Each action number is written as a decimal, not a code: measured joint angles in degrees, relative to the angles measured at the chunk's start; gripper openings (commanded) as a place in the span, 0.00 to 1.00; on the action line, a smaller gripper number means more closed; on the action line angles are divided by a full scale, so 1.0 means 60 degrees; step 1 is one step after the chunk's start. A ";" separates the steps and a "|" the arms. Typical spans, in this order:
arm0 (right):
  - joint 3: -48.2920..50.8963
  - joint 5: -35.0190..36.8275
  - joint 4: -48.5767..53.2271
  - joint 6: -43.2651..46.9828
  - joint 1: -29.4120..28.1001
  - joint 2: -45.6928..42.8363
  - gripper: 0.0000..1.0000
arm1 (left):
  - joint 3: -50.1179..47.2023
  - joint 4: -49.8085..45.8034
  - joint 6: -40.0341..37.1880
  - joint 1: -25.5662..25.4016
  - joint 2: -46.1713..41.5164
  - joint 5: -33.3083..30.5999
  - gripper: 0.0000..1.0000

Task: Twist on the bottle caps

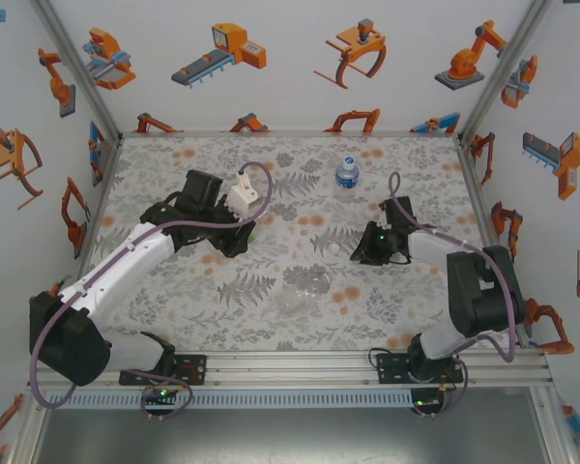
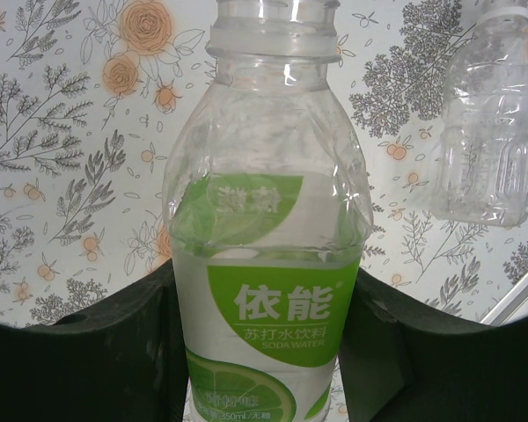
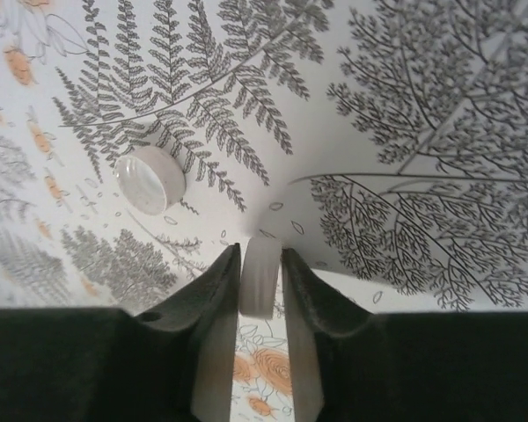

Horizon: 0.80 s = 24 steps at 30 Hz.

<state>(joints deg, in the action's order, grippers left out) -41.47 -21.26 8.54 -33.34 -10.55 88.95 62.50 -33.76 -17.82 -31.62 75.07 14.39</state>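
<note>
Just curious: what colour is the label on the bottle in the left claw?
Green label, white lettering; left wrist view shows it best.

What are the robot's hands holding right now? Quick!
Left gripper: shut on the green bottle.
Right gripper: shut on a cap.

Left wrist view: the green-labelled bottle (image 2: 268, 264) is cut off at mouth and base by the top and bottom edges; the colourless bottle (image 2: 493, 123) runs off the top edge. Right wrist view: the white cap (image 3: 260, 277) stands edge-on, its lower end in plain view between the fingers (image 3: 213, 299) of the right gripper (image 3: 260, 255).
</note>
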 measured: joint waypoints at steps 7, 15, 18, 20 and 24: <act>0.1067 -0.0164 0.0127 -0.0164 0.0747 -0.1242 0.39 | 0.0000 -0.0025 0.0000 -0.0062 0.0000 0.0000 0.11; 0.0754 0.1038 0.1825 0.0280 0.0568 -0.2076 0.43 | 0.0000 -0.0029 -0.0007 -0.0102 0.0000 0.0000 0.11; 0.0248 0.1698 0.2164 0.0506 0.0051 -0.2087 0.44 | 0.0000 -0.0033 -0.0011 -0.0106 0.0000 0.0000 0.12; -0.0040 0.2131 0.2211 0.0692 -0.0350 -0.2087 0.44 | 0.0000 -0.0044 -0.0018 -0.0117 0.0000 -0.0004 0.11; -0.0350 0.2841 0.2175 0.1304 -0.1137 -0.2000 0.47 | 0.0000 -0.0084 -0.0062 -0.0135 0.0000 -0.0007 0.11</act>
<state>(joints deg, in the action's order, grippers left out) -43.57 -4.21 21.58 -25.52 -17.37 76.95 62.50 -34.26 -18.20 -32.42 75.07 14.35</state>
